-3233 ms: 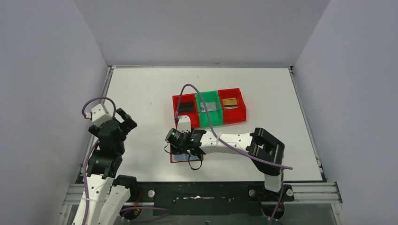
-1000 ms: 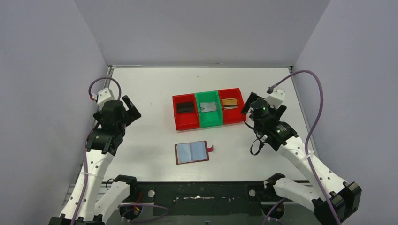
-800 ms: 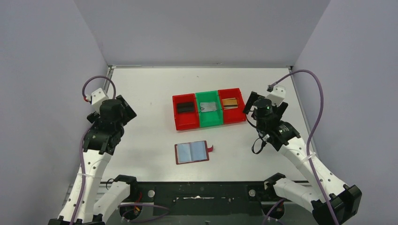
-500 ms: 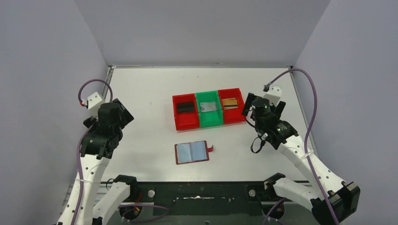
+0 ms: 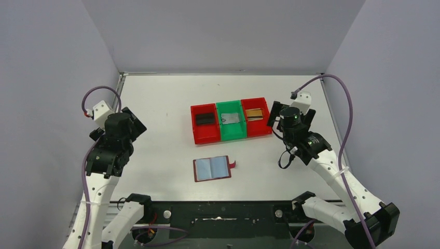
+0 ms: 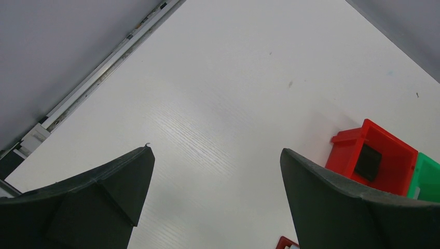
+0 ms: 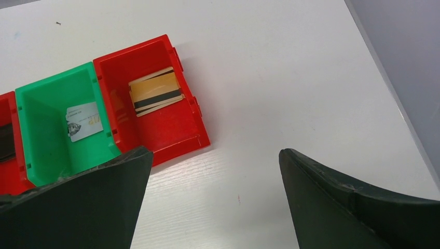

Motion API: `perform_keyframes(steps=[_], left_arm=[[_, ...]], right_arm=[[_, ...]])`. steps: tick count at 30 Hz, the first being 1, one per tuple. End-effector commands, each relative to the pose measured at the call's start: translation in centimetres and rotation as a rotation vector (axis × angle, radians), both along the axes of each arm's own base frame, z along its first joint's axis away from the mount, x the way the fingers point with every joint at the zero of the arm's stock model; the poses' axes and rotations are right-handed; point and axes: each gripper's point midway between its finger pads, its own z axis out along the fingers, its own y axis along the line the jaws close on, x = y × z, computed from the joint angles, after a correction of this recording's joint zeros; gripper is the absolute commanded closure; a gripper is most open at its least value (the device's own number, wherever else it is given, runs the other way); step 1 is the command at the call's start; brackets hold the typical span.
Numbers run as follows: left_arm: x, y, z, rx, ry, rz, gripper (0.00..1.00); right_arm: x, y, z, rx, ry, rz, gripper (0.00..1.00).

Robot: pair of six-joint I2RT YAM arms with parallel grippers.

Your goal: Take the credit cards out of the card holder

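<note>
The left gripper (image 6: 215, 150) has stayed near the left wall over the last second. Its arm is raised at the left side of the white table (image 5: 155, 98). The jaws stand wide apart with nothing between them, aimed out over the tabletop.

To its right is a row of three small plastic bins. The left bright red bin (image 5: 205, 136) holds a dark rectangular card (image 5: 206, 118). The green middle bin (image 7: 41, 129) holds a silvery-grey card (image 7: 83, 121). The right bright red bin (image 7: 161, 127) holds a gold-yellow card with a dark stripe (image 7: 155, 91).

Nearer the arms' bases and apart from the bins, the small dark red folding card holder (image 5: 211, 168) lies spread open and flat. Its snap tab (image 5: 233, 164) sticks out to the right. The pale blue-grey sleeves show no card, as far as the overhead view can tell.

The biggest change is on the right. About three seconds ago the right arm was stretched low across the table over the card holder. It has since swung back, and the right gripper (image 7: 215, 151) now hovers just right of the right-hand red bin. It is released and empty.

With the cards in the bins and both arms withdrawn, the emptying looks finished or very nearly so.
</note>
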Motion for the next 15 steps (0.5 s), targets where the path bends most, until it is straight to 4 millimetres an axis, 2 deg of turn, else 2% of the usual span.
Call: perform_keyframes(steps=[1,15], left_arm=[[0.59,-0.34,2.26,-0.020,-0.065,-0.014,0.05],[0.78,-0.37,2.75,0.011,-0.068,-0.045,0.05]], right_arm=[[0.60,0.06,2.33,0.004,-0.044,0.006,0.02],[0.43,-0.06,1.73,-0.006,-0.027,0.007,0.02]])
